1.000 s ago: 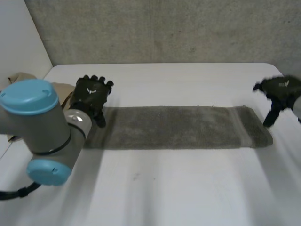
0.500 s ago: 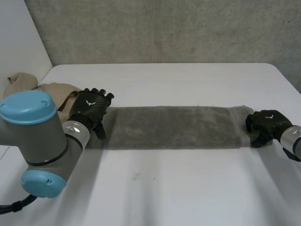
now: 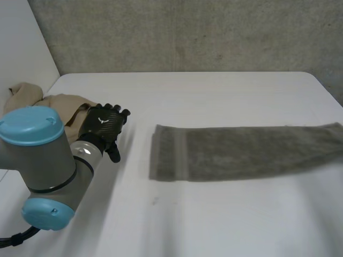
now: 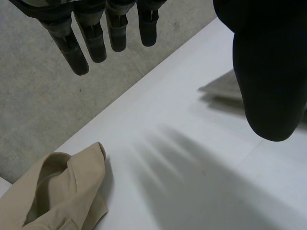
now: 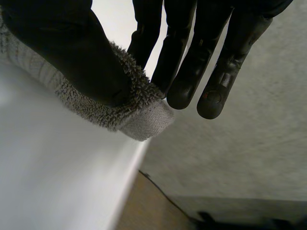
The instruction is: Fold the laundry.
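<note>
Grey towel (image 3: 241, 152) long, flat | right robot hand (image 5: 62, 43) pinches its corner | left robot hand (image 3: 103, 124) fingers straight, empty

Towel (image 3: 241, 151) lying lengthwise on table (image 3: 214, 225). Left hand (image 3: 103, 126) hovering well left of towel, w/ crumpled garment (image 3: 56, 104) lying further left. Right hand (image 5: 62, 52) pinching towel's right-end corner, at table edge.
</note>
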Tool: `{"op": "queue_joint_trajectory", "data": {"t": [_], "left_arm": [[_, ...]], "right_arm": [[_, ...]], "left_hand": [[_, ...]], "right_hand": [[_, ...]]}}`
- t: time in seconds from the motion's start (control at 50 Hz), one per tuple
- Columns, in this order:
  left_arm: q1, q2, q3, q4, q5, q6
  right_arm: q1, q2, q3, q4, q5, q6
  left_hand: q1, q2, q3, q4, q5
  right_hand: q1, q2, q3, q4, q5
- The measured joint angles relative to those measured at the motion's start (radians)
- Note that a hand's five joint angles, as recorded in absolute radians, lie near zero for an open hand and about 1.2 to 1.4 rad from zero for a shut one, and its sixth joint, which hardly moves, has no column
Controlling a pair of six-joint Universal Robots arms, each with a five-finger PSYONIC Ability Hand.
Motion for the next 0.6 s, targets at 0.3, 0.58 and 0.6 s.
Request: {"op": "queue_joint_trajectory", "data": {"t": [0.3,0.58,0.6], "left_arm": [[-0.002,0.033,-0.003,0.000,-0.005,-0.001],[-0.016,0.039,-0.007,0.000,-0.009,-0.002],[-0.016,0.038,-0.008,0.000,-0.009,-0.002]], "right_arm": [[0.541,-0.122,-0.054,-0.028,-0.107,0.050],[0.984,0.064,-0.073,-0.023,-0.205,0.095],[0.986,0.069,-0.072,-0.022,-0.199,0.106]], "left_hand": [[0.000,0.000,0.000,0.000,0.000],[0.000,0.000,0.000,0.000,0.000],[0.000,0.000,0.000,0.000,0.000]], "right_hand": [[0.000,0.000,0.008,0.000,0.006],[-0.621,-0.708,-0.698,-0.707,-0.670],[-0.729,-0.878,-0.862,-0.873,-0.835]]}}
